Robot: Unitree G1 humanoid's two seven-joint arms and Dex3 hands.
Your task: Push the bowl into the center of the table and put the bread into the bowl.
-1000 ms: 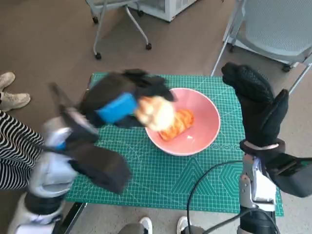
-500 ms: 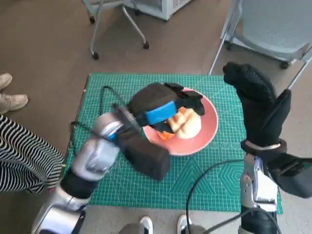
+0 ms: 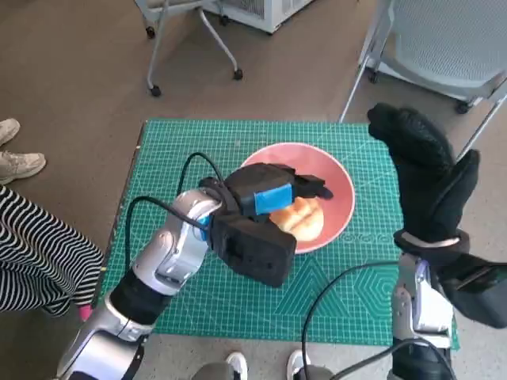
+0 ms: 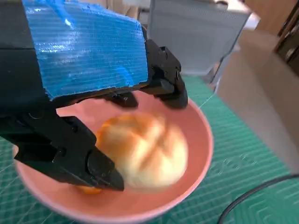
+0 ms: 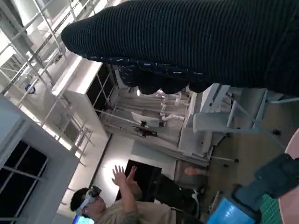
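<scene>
Chairs on castors stand on the brown floor beyond the table's far edge, a grey one [image 3: 444,47] at far right, and a person's striped leg [image 3: 40,253] and pale shoe [image 3: 20,162] show at left. On the green cutting mat [image 3: 158,158] sits the pink bowl [image 3: 337,198], right of the middle, with the round bread [image 3: 301,215] lying inside it. The left hand [image 3: 269,194] hovers over the bowl, covering its left part; the left wrist view shows its fingers [image 4: 163,79] spread above and beside the bun, whether touching it I cannot tell. A second, orange bread roll lies mostly hidden by the bread there. The bread has no clear long axis. The right hand [image 3: 424,174] is raised at right, fingers straight, holding nothing. The right wrist view alone shows a person [image 5: 117,205] with raised hand.
</scene>
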